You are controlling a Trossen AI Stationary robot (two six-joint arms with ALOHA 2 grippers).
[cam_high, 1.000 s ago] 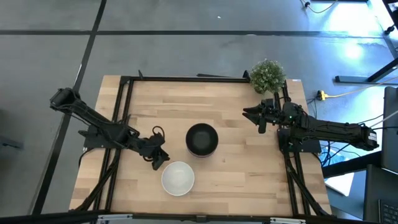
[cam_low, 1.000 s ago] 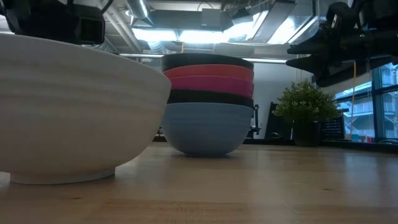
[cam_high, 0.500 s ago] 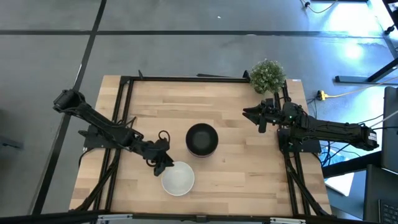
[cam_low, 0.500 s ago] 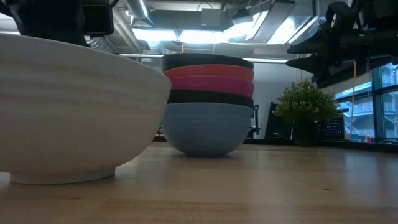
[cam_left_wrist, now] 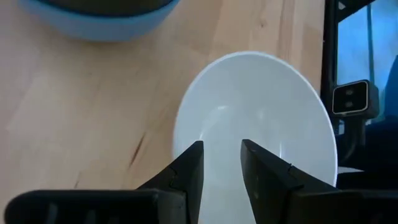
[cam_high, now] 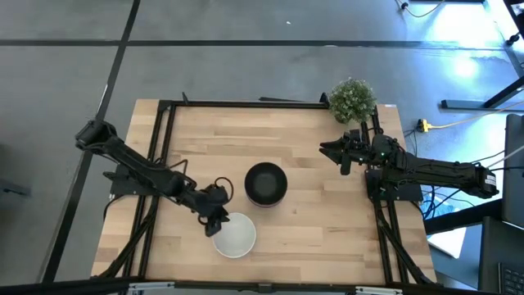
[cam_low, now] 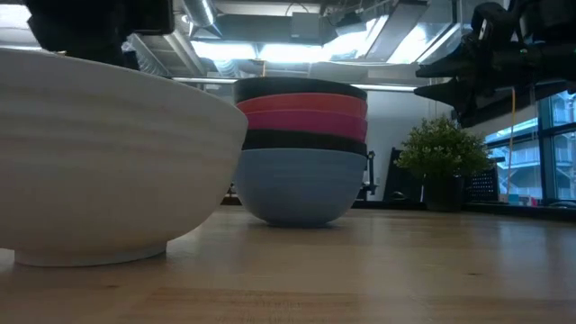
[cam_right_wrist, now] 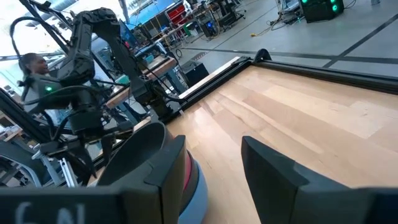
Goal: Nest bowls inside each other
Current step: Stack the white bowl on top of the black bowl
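Note:
A white bowl [cam_high: 237, 238] [cam_low: 99, 153] [cam_left_wrist: 261, 106] sits on its base near the table's near edge. Behind it stands a nested stack of bowls [cam_high: 266, 182] [cam_low: 301, 153]: blue at the bottom, then black, magenta-pink, red, and black on top. My left gripper [cam_high: 214, 221] [cam_left_wrist: 221, 155] is open by a narrow gap over the white bowl's left rim, one finger over the rim and one over the hollow. My right gripper [cam_high: 327, 149] [cam_right_wrist: 214, 155] hangs open above the table's right side, well away from the stack. My left gripper comes at the white bowl's left rim [cam_left_wrist: 186, 134] slanting down from the table's left. Its fingers [cam_left_wrist: 189, 171] stand over that rim. I cannot tell whether they touch it.
A small green potted plant [cam_high: 353, 98] [cam_low: 441, 153] stands at the table's far right corner. A black frame [cam_high: 246, 104] runs along the far and side edges. Bare wood lies between the stack and the right arm. A person shows far off in the right wrist view.
My left gripper has moved toward the table's right and near edge, from beside the white bowl's left side to over its rim. Both the white bowl and the stack have stayed where they were.

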